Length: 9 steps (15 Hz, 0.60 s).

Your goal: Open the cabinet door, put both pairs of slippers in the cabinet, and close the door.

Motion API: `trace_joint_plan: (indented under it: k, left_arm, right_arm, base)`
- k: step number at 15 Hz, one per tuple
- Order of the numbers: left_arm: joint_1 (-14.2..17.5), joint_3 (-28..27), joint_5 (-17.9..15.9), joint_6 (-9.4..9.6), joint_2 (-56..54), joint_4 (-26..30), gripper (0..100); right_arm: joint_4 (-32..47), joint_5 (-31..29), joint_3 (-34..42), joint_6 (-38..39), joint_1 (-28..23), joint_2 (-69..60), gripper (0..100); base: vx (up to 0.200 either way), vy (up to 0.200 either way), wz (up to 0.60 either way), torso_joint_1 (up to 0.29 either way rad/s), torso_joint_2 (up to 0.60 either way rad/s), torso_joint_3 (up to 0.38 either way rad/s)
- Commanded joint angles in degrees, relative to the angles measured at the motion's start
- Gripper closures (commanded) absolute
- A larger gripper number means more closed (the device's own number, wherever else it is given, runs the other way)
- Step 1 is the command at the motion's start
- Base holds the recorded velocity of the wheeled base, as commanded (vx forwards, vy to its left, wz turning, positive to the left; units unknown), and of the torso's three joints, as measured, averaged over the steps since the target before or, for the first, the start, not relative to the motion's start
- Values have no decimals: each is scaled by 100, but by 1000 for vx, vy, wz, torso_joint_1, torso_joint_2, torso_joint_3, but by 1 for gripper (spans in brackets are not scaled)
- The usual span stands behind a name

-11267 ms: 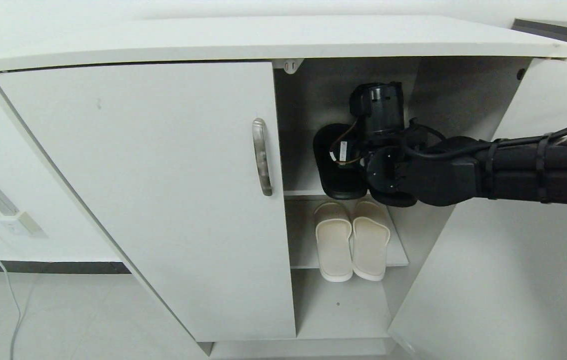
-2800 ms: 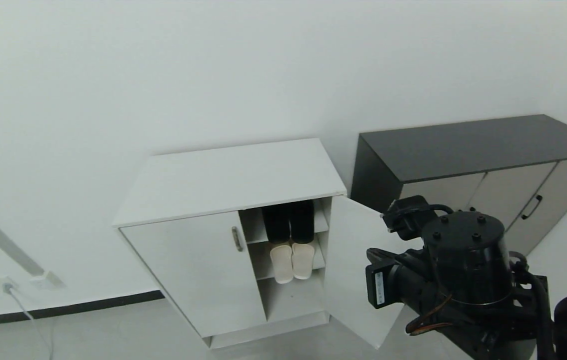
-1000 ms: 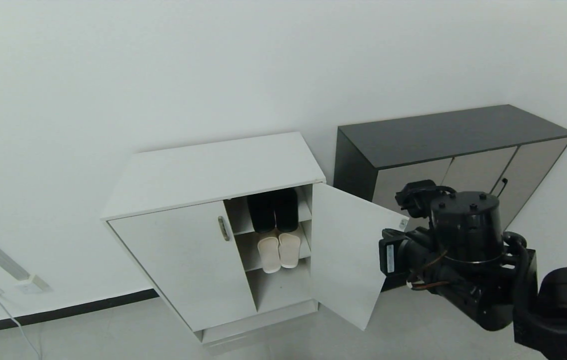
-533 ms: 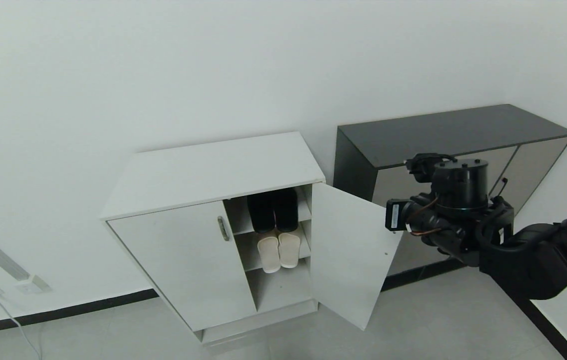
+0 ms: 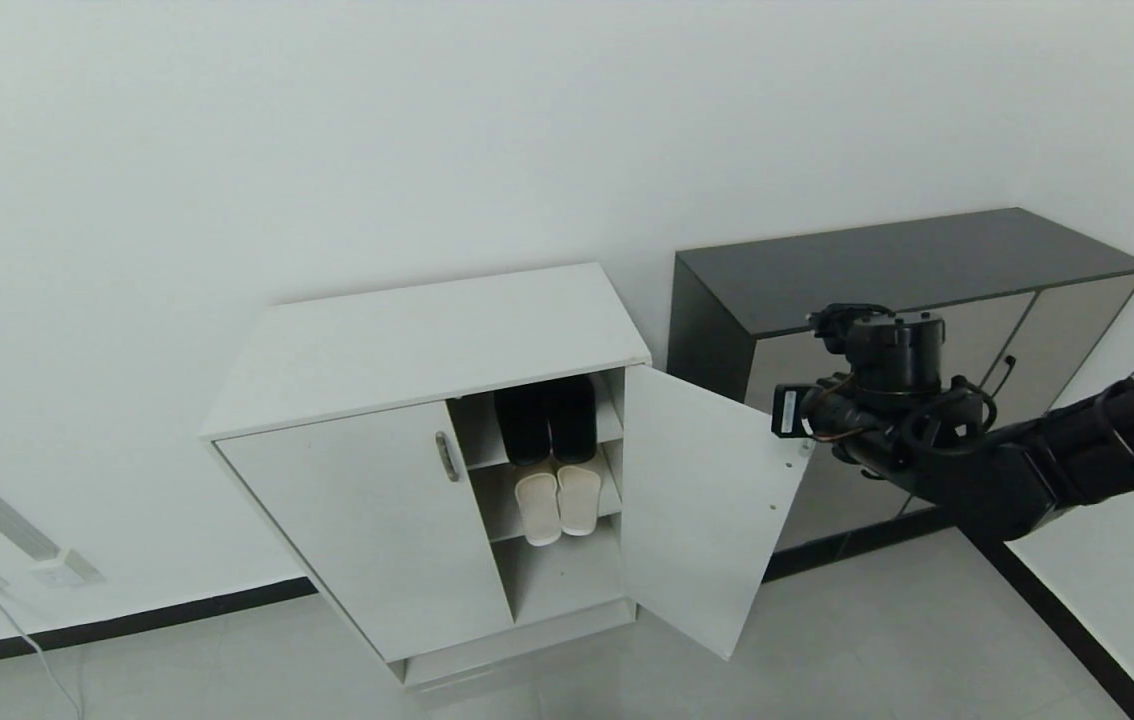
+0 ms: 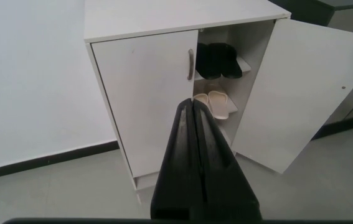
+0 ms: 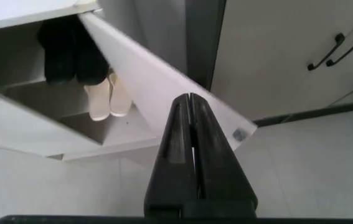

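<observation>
In the white cabinet (image 5: 427, 335), past its open right door (image 5: 702, 500) from the right gripper (image 7: 190, 99), black slippers (image 5: 547, 420) lie on the top shelf and cream slippers (image 5: 557, 500) on the shelf below. That gripper is clenched on nothing just beside the door's free edge, contact unclear; the left gripper (image 6: 192, 103), also pinched together and bare, hangs well back from the cabinet. The closed left door (image 5: 367, 530) hides the other half, and the black pair's toes sink into shadow.

Open cabinet door (image 5: 707, 500), free edge just beside right gripper (image 7: 190, 98) fingertips. Beyond them, inside cabinet (image 5: 427, 335): upper slippers (image 5: 547, 420) on top shelf, lower slippers (image 5: 557, 503) on shelf beneath.
</observation>
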Motion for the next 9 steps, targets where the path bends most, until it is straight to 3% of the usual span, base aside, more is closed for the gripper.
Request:
trace_joint_plan:
  k: [1, 9]
  left_arm:
    - [0, 5, 4, 2, 7, -1, 100]
    - [0, -4, 4, 2, 7, -1, 100]
  right_arm:
    - [1, 108, -317, 2, -208, 462, 100]
    - [80, 284, -1072, 20, -498, 1262, 100]
  base:
    - [0, 0, 0, 0, 0, 0]
    - [0, 0, 0, 0, 0, 0]
